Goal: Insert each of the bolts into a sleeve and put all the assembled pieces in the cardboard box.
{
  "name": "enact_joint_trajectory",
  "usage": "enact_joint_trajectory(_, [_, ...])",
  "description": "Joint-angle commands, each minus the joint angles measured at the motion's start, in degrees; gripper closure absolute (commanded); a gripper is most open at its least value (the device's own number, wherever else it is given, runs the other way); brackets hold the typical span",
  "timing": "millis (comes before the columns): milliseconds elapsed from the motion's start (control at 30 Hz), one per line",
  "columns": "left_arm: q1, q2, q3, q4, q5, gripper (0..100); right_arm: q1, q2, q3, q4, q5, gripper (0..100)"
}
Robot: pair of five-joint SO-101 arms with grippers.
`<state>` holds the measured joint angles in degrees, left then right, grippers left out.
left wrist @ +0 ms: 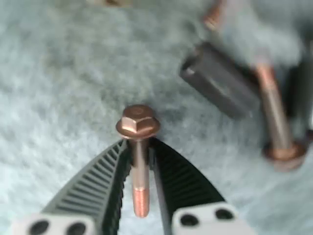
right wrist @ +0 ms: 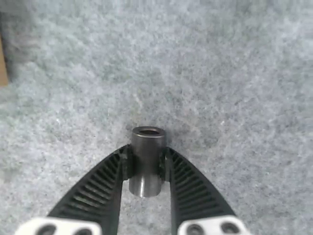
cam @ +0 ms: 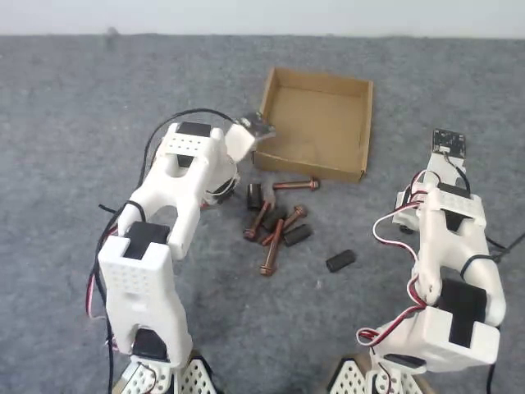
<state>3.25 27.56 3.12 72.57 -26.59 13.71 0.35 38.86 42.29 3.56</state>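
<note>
Bolt (left wrist: 139,125) clamped mid-shank in the left gripper (left wrist: 139,144), fingers clenched, head proud of the tips. Sleeve (right wrist: 146,169) pinched across its wall by the right gripper (right wrist: 146,149), bore open forward. Both judged rigid, light, smooth metal; likely to pivot unless gripped squarely. Loose bolts (cam: 276,244) lie on the carpet (cam: 82,98) near the cardboard box (cam: 316,115).

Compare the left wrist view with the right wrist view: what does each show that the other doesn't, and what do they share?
Left wrist view: the left gripper shut on a copper bolt, with a loose sleeve and a second bolt lying on the grey carpet beyond. Right wrist view: the right gripper shut on a dark sleeve, its open end visible. Both: the carpet, and a gripper clamping one part.
</note>
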Motion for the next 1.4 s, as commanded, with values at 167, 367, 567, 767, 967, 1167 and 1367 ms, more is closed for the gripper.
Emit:
enact_joint_trajectory(167, [-9.41,-1.14,-2.68,0.35,27.16,99,-0.57,-0.4,-3.52,-0.57,-0.35,99.2])
enact_joint_trajectory(367, [-14.95,-1.14,-2.33,-1.41,30.86,99,-0.75,-0.4,-3.52,-0.66,-0.53,99.2])
enact_joint_trajectory(567, [-15.12,-9.76,8.66,-9.23,30.86,99,-0.75,-0.4,-3.34,-0.22,-0.53,99.2])
enact_joint_trajectory(767, [-14.86,-25.85,27.38,-22.95,30.77,99,-0.75,-0.4,-3.25,-0.22,-0.53,99.2])
enact_joint_trajectory(967, [-14.86,-33.49,34.86,-24.53,31.03,99,-0.75,-0.4,-3.25,-0.13,-0.53,99.2])
enact_joint_trajectory(1167, [-14.77,-32.79,36.26,-24.62,30.95,99,-0.75,-0.4,-3.16,0.48,-0.44,99.2])
enact_joint_trajectory(1367, [-14.86,-29.01,33.45,-24.18,31.21,92,-0.75,-0.4,-3.16,0.48,-0.35,99.2])
